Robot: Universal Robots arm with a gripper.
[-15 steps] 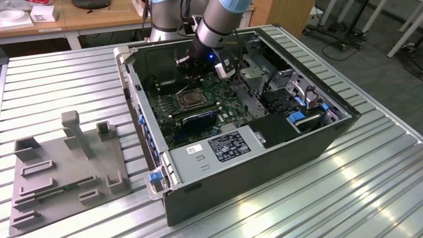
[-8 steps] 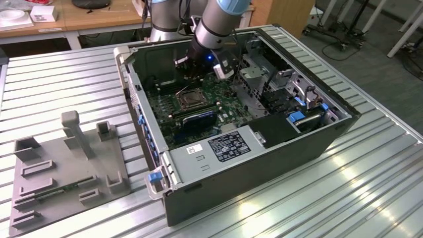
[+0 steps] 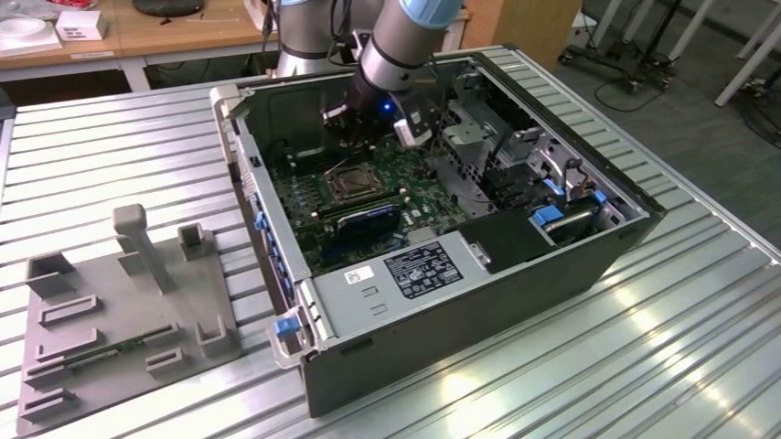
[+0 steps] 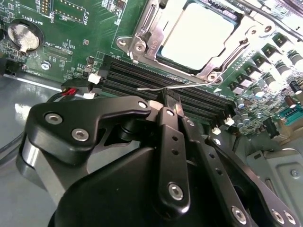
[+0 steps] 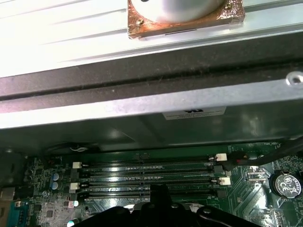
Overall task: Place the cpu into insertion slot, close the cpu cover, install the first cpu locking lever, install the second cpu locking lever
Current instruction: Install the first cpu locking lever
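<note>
One ribbed aluminium worktop (image 3: 683, 311) carries one open black computer case (image 3: 488, 311). Beside the case, on the exterior view's left, lies one grey slotted fixture plate (image 3: 110, 329). One grey-and-blue arm (image 3: 409, 37) slants down over the case's far wall, and its black hand (image 3: 366, 123) hangs low inside the case. One green circuit board (image 4: 57, 52) lines the case floor and bears four long black memory slots (image 5: 147, 171). Mid-case sits the square insertion slot (image 3: 354, 183). One silver cpu cover (image 4: 222, 45) lies flat on it, framing one pale metal-topped cpu (image 4: 196, 33). The hand is closed, its tip right at one thin wire locking lever (image 4: 189, 86); whether it pinches the lever, I cannot tell.
</note>
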